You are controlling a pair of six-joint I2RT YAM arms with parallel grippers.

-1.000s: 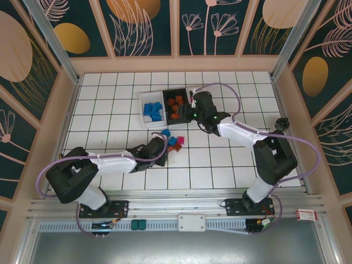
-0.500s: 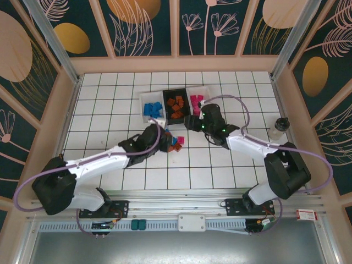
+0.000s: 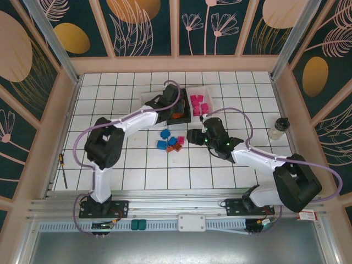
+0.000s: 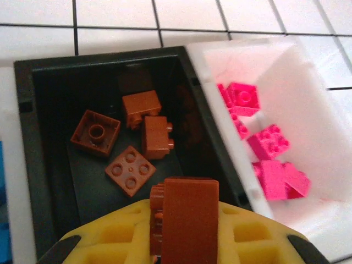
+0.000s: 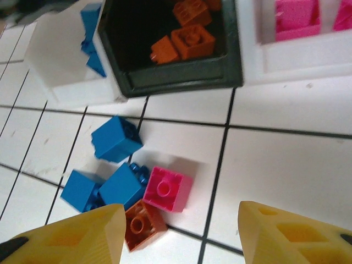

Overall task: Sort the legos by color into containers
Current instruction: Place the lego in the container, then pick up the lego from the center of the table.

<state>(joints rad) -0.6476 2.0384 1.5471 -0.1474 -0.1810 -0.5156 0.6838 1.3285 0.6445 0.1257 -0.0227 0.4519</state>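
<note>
Clamping an orange-brown lego (image 4: 187, 212) in the left gripper (image 4: 184, 236) above the black middle container (image 4: 25, 143), toward the table's (image 3: 110, 165) far edge. Holding the right gripper (image 5: 179, 231) parted and empty over loose legos (image 5: 165, 190) mid-table.

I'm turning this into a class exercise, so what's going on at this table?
The left gripper is shut on an orange-brown brick over the black bin, where other brown bricks lie. The right gripper hangs open above six loose bricks on the tiles: three blue, one pink, two brown. Pink bricks sit in the white bin beside it.
</note>
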